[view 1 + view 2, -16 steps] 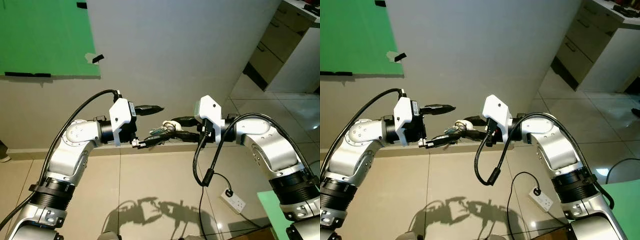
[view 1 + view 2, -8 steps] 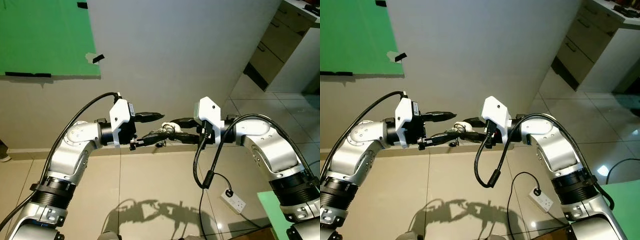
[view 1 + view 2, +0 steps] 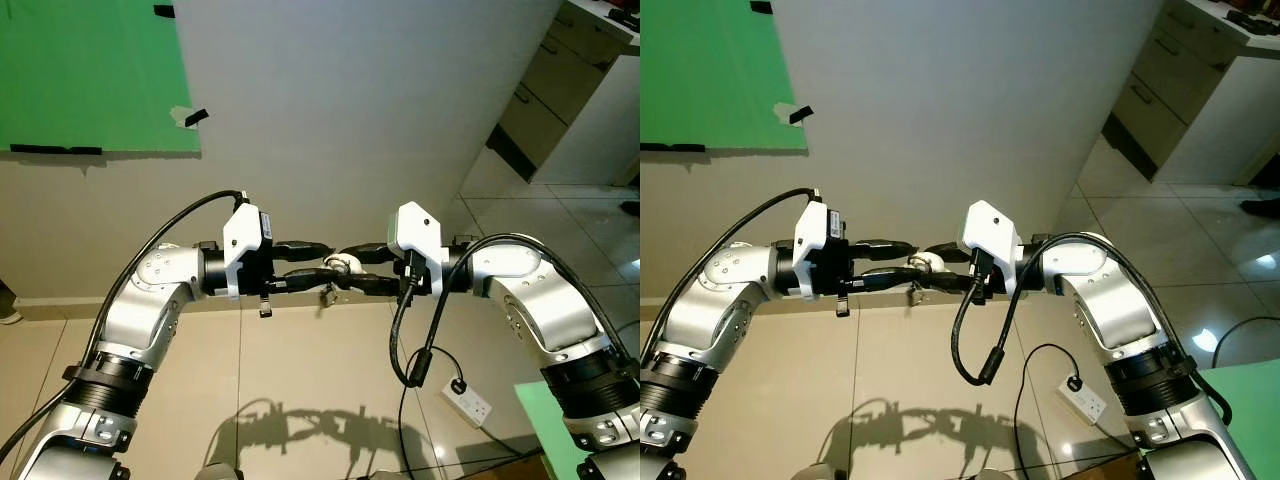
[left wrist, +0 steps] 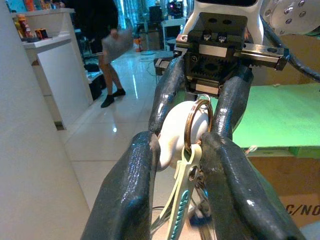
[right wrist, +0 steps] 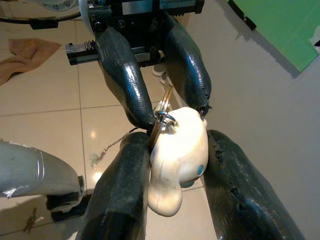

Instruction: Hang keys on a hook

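Observation:
The keys [image 3: 338,268] hang between my two grippers at chest height in front of a white wall. They have a white rounded charm [image 5: 180,150], a metal ring [image 4: 187,125] and a pale green key [image 4: 177,200]. My right gripper [image 3: 342,266] is shut on the charm, one finger on each side. Facing it, my left gripper [image 3: 325,258] has its fingers pressed on the ring and the top of the charm. In the left wrist view the ring and key sit between the left fingers [image 4: 140,175]. A thin chain dangles below.
A green sheet [image 3: 90,70] is taped to the wall at upper left. A white power strip [image 3: 467,402] and its cable lie on the tiled floor at right. Cabinets [image 3: 570,70] stand at far right. A person [image 4: 105,45] walks in the background.
My left gripper has moved in toward the right one and narrowed its fingers from wide open onto the ring and charm. The right gripper has kept its hold.

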